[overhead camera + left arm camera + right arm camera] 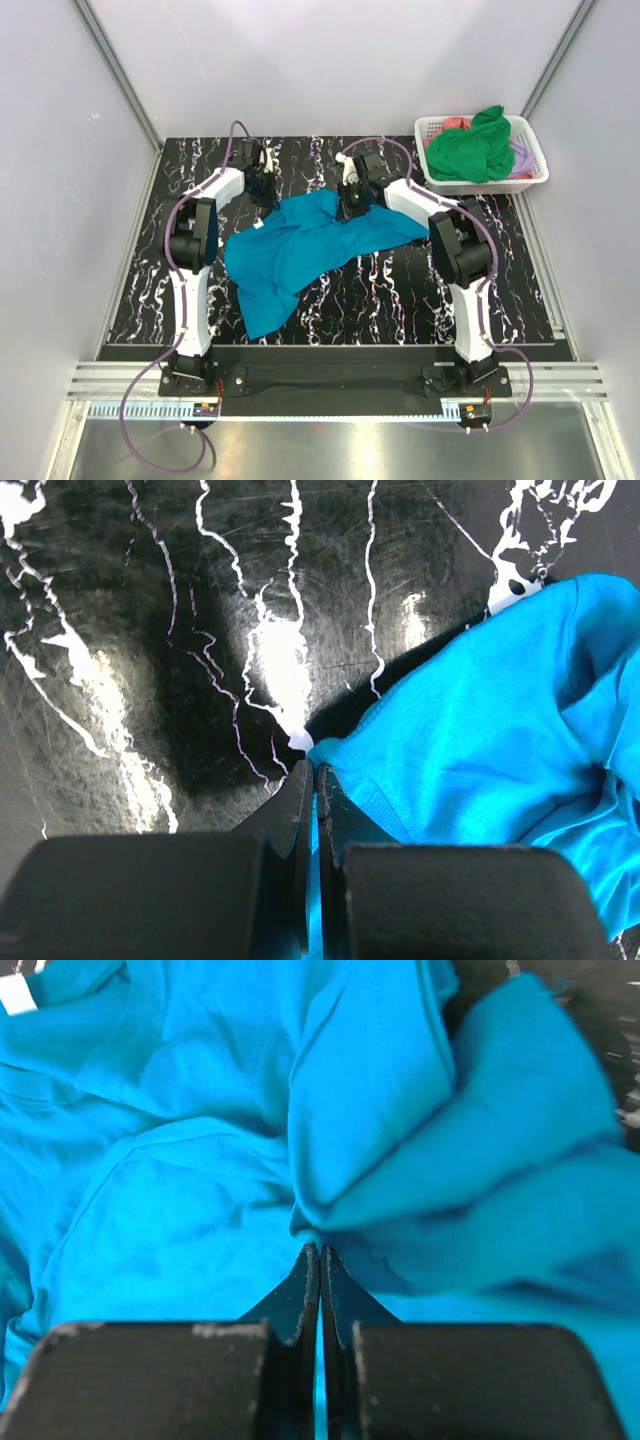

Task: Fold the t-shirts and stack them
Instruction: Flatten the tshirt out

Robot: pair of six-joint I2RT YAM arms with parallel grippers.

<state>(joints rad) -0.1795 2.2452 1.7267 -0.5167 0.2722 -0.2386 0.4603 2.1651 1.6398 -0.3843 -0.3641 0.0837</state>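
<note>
A teal-blue t-shirt (pixel 300 250) lies crumpled across the middle of the black marbled table. My left gripper (pixel 268 196) is shut on a corner of the shirt's far-left edge; the left wrist view shows cloth (pixel 470 740) pinched between the jaws at the gripper (pixel 314 772). My right gripper (pixel 352 203) is shut on a fold of the shirt near its far middle; the right wrist view shows bunched teal cloth (pixel 380 1150) at the gripper (pixel 320 1252). A bright green t-shirt (pixel 478 148), a coral-pink one (pixel 455 124) and a lilac one (pixel 522 152) lie in the basket.
A white lattice basket (pixel 537 172) stands at the back right corner of the table (pixel 400 300). Grey walls enclose the table on three sides. A small white label (pixel 18 995) shows on the teal shirt.
</note>
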